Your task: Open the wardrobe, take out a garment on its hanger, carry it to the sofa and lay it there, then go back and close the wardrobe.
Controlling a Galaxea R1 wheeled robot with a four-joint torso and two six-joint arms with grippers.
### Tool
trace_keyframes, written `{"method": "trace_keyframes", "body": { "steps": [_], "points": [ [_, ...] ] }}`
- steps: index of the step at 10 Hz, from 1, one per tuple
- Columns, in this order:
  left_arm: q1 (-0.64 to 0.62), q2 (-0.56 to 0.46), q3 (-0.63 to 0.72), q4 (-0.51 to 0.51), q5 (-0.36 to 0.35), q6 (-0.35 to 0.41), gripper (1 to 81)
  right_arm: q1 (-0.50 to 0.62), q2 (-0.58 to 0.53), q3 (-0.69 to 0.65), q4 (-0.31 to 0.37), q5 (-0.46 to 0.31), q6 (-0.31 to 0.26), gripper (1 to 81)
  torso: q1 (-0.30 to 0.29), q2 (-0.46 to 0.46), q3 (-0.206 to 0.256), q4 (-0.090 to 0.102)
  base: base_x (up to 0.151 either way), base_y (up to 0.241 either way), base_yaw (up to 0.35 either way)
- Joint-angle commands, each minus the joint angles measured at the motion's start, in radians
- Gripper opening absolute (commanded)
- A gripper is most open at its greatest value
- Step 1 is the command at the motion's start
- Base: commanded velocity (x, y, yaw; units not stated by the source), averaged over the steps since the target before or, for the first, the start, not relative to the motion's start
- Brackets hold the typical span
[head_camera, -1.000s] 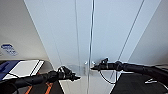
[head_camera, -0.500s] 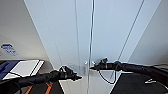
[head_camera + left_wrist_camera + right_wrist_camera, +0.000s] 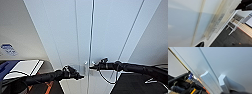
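The white wardrobe [image 3: 110, 37] stands right in front of me in the head view, both doors shut along the centre seam. Two small handles [image 3: 85, 63] [image 3: 93, 63] flank that seam. My left gripper [image 3: 80, 76] hovers just below and left of the left handle. My right gripper [image 3: 91, 67] is at the right handle, touching or almost touching it. The right wrist view looks along the door [image 3: 230, 62] at both white handles [image 3: 209, 82] [image 3: 224, 82] from close by. A flat white door panel [image 3: 183, 22] faces the left wrist camera. The garment, hanger and sofa are hidden.
A white tabletop [image 3: 25, 67] and a blue object [image 3: 5, 67] lie at the lower left, beneath a wall with a blue sign [image 3: 8, 48]. Dark floor [image 3: 132, 85] runs along the wardrobe's base. A white chair frame [image 3: 234, 26] stands on the floor beside the wardrobe.
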Motion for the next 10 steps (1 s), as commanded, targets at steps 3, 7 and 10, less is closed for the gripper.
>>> {"method": "trace_keyframes", "body": {
  "steps": [3,7,10],
  "points": [
    [-0.182,0.092,-0.092,-0.006,0.005,-0.002,81.1,0.154,0.023,0.052,0.001,0.024,0.006,81.1,0.0,0.0,0.0,0.0,0.0,0.0,0.0],
    [-0.19,0.142,-0.154,-0.006,0.002,-0.002,81.1,0.143,0.056,0.038,-0.007,0.024,0.006,81.1,0.001,0.0,0.0,0.0,0.0,0.0,0.0],
    [-0.191,0.199,-0.188,-0.006,-0.001,-0.002,81.1,0.131,0.082,0.014,-0.008,0.025,0.006,81.1,0.001,0.0,0.0,0.0,0.0,0.0,0.0]
  ]
}}
